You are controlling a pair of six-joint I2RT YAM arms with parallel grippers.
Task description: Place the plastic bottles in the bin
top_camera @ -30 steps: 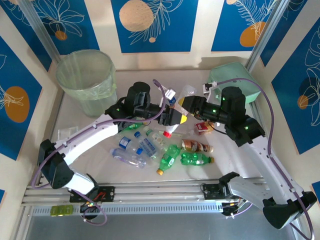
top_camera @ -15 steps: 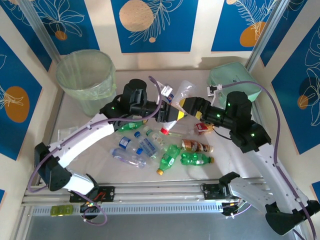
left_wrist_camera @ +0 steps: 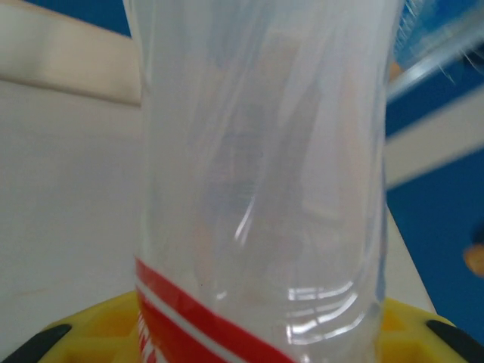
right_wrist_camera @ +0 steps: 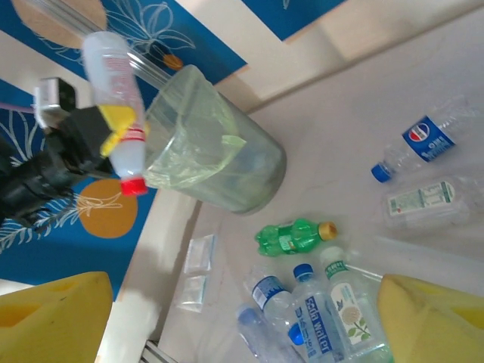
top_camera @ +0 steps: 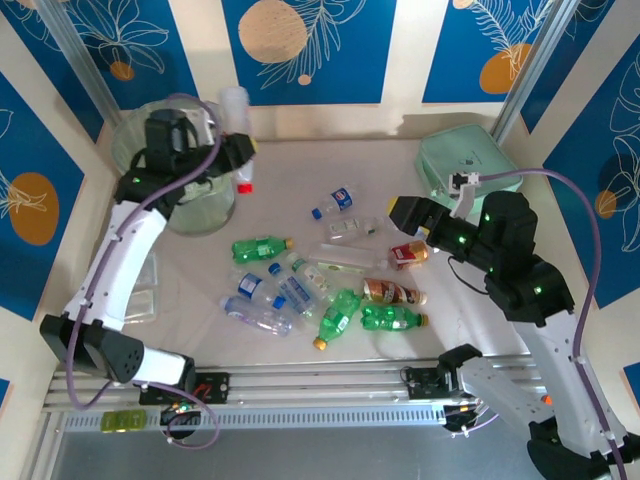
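In left pincer (top_camera: 240, 152), clear bottle (top_camera: 236, 106): red cap downward, red-striped label.

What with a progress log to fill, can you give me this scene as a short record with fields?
bin: upright, green liner, far left
left gripper: shut on red-capped bottle, raised at the bin's rim
right gripper: open, empty, on the right side
loose bottles: about a dozen, lying flat, uncollected
progress: held bottle not yet dropped
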